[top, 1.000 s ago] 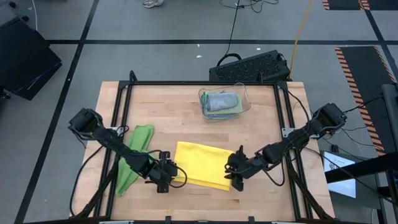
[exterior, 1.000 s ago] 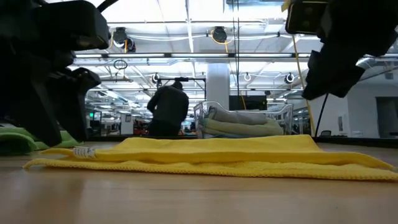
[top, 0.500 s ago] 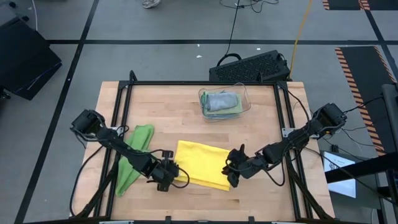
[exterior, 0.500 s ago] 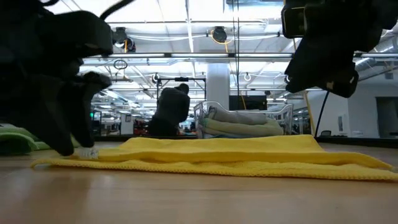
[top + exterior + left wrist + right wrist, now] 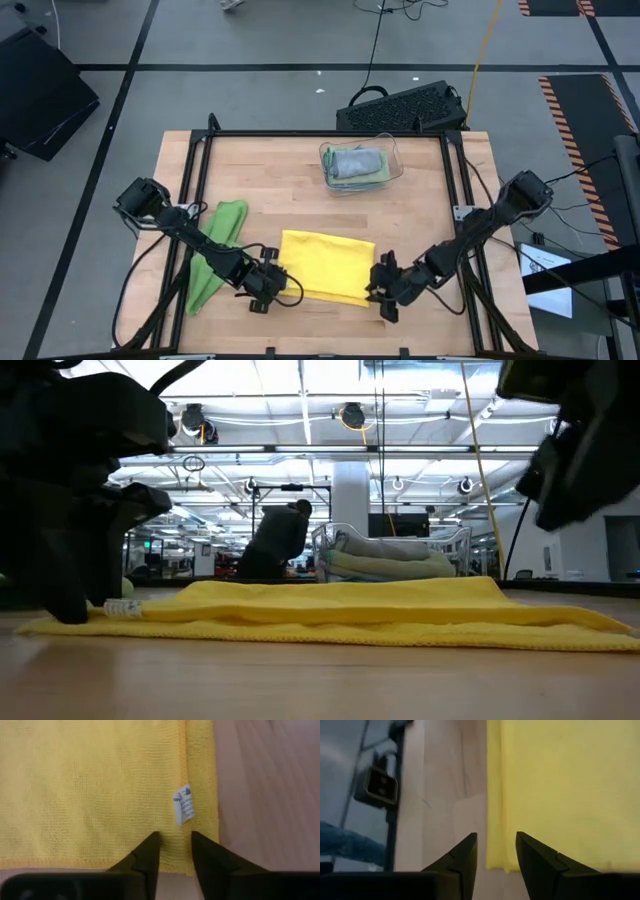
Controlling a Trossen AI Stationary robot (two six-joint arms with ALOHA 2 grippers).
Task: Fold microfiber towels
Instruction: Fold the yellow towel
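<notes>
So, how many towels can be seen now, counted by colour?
yellow towel: 1
bright green towel: 1
grey towel, in the clear bin: 1
sage green towel, in the bin: 1
Total: 4 visible; the bin may hide more.

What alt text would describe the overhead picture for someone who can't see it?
Two dark robot arms reach low over a folded yellow microfiber towel on a wooden table, the left gripper and right gripper at its near corners.

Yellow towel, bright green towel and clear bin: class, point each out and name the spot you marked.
yellow towel (image 5: 325,265): high view, middle of its top layer.
bright green towel (image 5: 222,228): high view, its upper, wider end.
clear bin (image 5: 393,152): high view, right wall.
</notes>
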